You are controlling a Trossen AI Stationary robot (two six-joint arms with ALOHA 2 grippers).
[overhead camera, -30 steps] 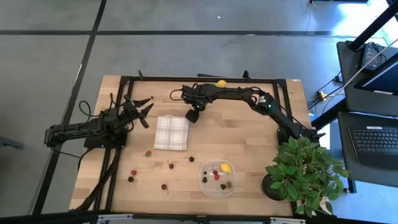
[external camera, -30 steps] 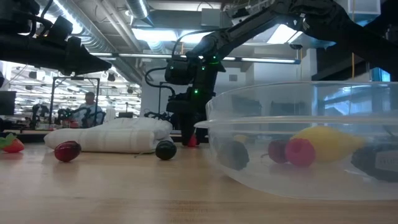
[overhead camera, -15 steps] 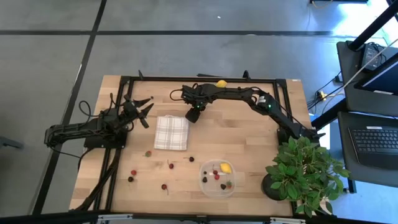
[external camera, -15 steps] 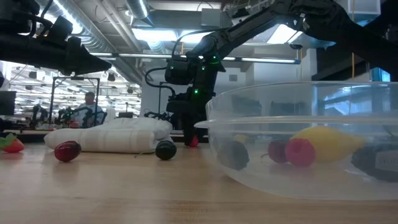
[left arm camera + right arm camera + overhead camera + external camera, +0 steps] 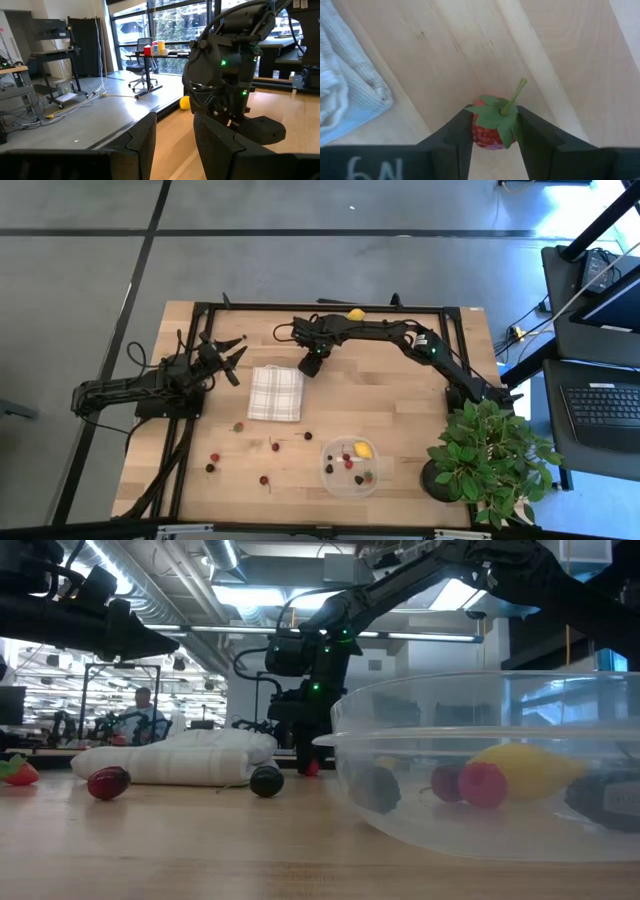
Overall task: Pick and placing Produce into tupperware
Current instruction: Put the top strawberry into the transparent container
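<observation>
My right gripper (image 5: 310,366) reaches down beside the far right corner of the checked cloth (image 5: 275,392) and is shut on a small red strawberry (image 5: 489,131) with a green cap. My left gripper (image 5: 232,356) hovers open to the left of the cloth, touching nothing. The clear tupperware (image 5: 375,477) stands near the table's near edge and holds one lemon (image 5: 363,449) and a few berries. A second lemon (image 5: 356,314) lies at the far edge. Several berries (image 5: 238,427) lie loose on the wood between cloth and near edge. My right gripper pinches the strawberry by the two sides of its red body (image 5: 476,132), just under the leaf cap, between its two fingers (image 5: 454,137). The fingers come from above, pointing down. The stem points up between them. I cannot tell whether its underside touches the wood.
A leafy potted plant (image 5: 490,450) stands at the table's near right corner. A black frame rail (image 5: 320,307) runs along the far edge. In the low view the tupperware wall (image 5: 480,760) fills the right foreground; a dark berry (image 5: 266,781) and a red one (image 5: 108,782) lie before the cloth.
</observation>
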